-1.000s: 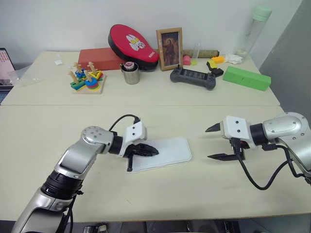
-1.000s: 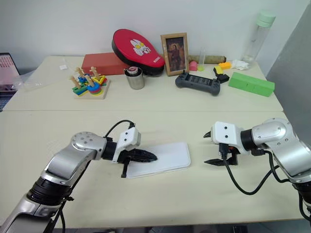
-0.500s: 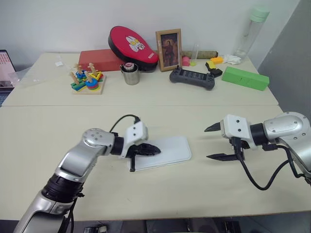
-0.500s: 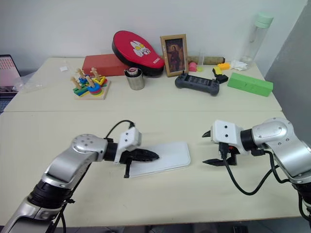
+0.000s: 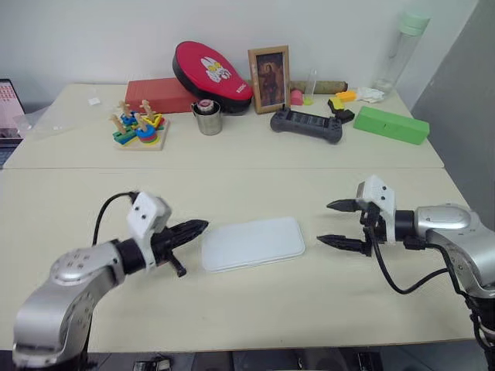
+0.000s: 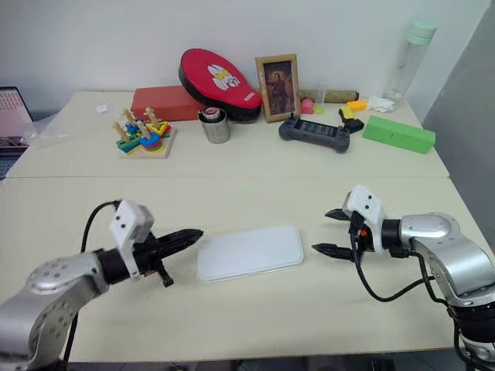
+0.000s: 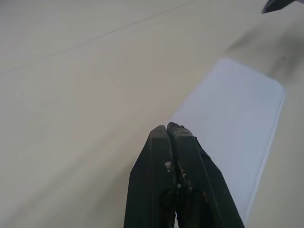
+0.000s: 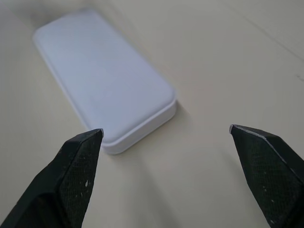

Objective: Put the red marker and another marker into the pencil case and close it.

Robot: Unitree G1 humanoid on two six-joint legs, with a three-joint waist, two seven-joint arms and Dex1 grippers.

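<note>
Pencil case [image 5: 253, 243] lies flat on the near surface [image 5: 232, 309] between both arms, lid down. Neither marker in sight, presumably inside. Left hand [image 5: 197, 226] pressed together, empty, tip just beside the case's left end. Right hand [image 5: 334, 224] spread wide, empty, near its right end. Risks: lid perhaps not fully latched, can't tell; a careless sweep by either hand could shove the light case. Farther back, stacking toy [image 5: 138, 127], metal cup [image 5: 207, 117], green box [image 5: 391, 124], well apart.

Closed pencil case [image 5: 253, 243] between two claws
</note>
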